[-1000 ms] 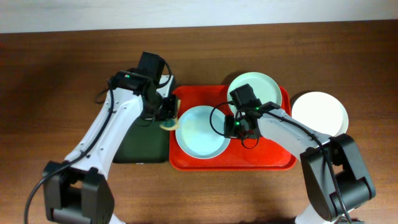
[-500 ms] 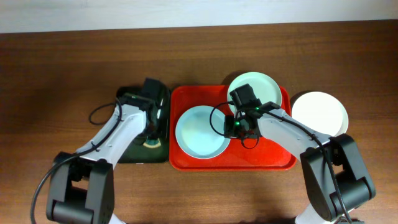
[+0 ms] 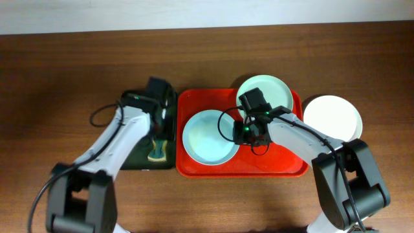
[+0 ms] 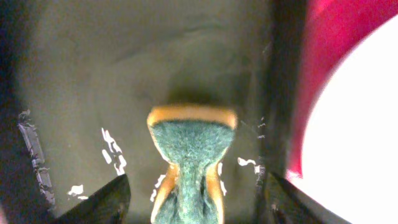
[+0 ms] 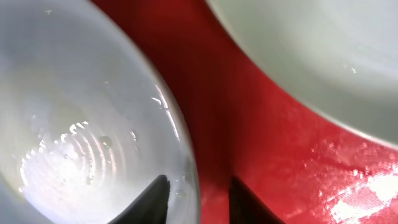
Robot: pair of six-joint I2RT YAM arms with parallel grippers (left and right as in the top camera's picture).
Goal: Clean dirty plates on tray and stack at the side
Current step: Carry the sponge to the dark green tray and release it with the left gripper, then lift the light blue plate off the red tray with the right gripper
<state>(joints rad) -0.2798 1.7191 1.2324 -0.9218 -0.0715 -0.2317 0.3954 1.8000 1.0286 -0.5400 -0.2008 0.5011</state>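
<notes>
A brown wooden table (image 3: pixel 58 84) runs under a strip of pale wall. The left arm reaches forward and inward from the near edge, its wrist over the far half of the dark green tray (image 3: pixel 139 158). The left gripper (image 4: pixel 196 183) hangs wide apart and holds nothing. The sponge (image 4: pixel 193 143) lies loose on that tray between the fingertips, its near end cut off by the frame.

The right arm stretches in over the red tray (image 3: pixel 272 165). The right gripper (image 5: pixel 199 183) is narrowly parted astride the rim of the near mint plate (image 3: pixel 207 139), a gap showing either side. From overhead its fingers are hidden under the wrist. The far mint plate (image 3: pixel 265 90) sits in the tray's far right corner, partly covered by the arm. The white plate (image 3: pixel 332 116) rests on the table beside the tray
</notes>
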